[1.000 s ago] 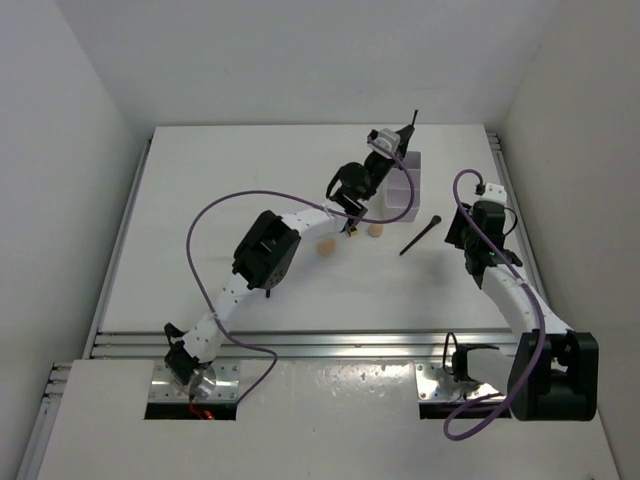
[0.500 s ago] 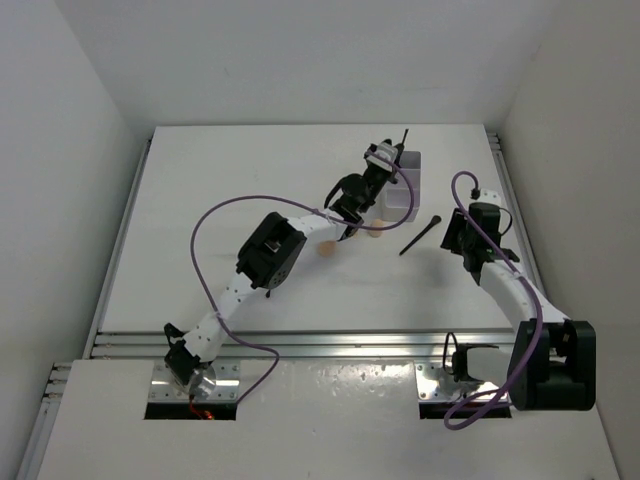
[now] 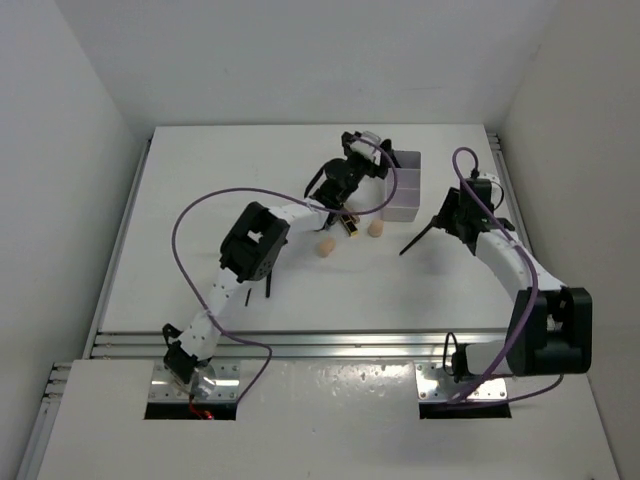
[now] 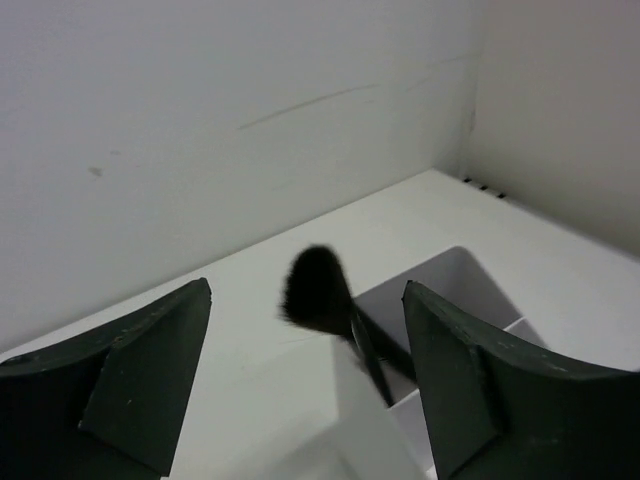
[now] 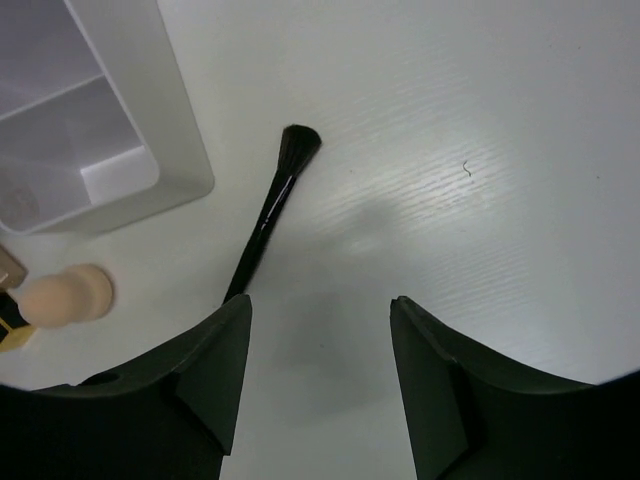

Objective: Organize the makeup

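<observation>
A black fan-headed brush (image 4: pixel 318 292) stands tilted in a compartment of the white box (image 4: pixel 455 285), head up. My left gripper (image 4: pixel 307 288) is open just above it, its fingers wide on both sides and not touching it. A second black brush (image 5: pixel 268 212) lies flat on the table right of the box (image 5: pixel 150 130). My right gripper (image 5: pixel 320 302) hangs open over the table beside its head end. Seen from above, that brush (image 3: pixel 420 238) lies just left of the right gripper (image 3: pixel 440 222), and the left gripper (image 3: pixel 368 150) is at the box's (image 3: pixel 402 211) left side.
Two peach sponges (image 3: pixel 326 247) (image 3: pixel 376 229) and a black-gold tube (image 3: pixel 350 225) lie on the table in front of the box, under the left arm. One sponge (image 5: pixel 65 295) shows at the left of the right wrist view. Walls close the table at the back and sides.
My left gripper has opened and let go of the brush, which now stands in the box; the gripper has drawn back to the left. My right gripper has opened wider and moved toward the lying brush.
</observation>
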`<action>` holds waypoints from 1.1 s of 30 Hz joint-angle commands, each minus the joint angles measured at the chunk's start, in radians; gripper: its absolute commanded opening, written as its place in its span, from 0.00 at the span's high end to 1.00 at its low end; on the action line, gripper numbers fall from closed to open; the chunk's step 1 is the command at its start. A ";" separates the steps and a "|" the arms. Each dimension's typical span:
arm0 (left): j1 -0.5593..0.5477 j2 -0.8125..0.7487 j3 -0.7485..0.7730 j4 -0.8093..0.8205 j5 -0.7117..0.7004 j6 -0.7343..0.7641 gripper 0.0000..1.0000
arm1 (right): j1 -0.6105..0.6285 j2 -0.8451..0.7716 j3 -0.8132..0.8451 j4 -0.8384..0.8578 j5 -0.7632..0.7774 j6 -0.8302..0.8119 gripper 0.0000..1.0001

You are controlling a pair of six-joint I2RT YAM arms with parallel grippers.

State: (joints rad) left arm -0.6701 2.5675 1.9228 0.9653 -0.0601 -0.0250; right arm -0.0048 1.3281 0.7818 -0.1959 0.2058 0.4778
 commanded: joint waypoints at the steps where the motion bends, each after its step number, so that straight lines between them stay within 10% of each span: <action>1: 0.038 -0.223 -0.043 -0.083 0.034 0.045 0.15 | 0.045 0.078 0.080 -0.039 0.063 0.110 0.43; 17: 0.213 -1.032 -0.746 -0.809 -0.044 0.119 0.00 | 0.118 0.407 0.268 -0.067 0.250 0.301 0.49; 25: 0.283 -1.299 -1.103 -0.827 -0.129 0.076 0.00 | 0.108 0.465 0.235 0.022 0.222 0.355 0.49; 33: 0.303 -1.328 -1.147 -0.845 -0.170 0.065 0.00 | 0.111 0.519 0.248 0.007 0.185 0.386 0.49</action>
State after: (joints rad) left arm -0.3824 1.2755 0.7750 0.1192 -0.1917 0.0589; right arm 0.1070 1.8404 1.0103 -0.1959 0.3893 0.8181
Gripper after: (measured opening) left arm 0.995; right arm 0.513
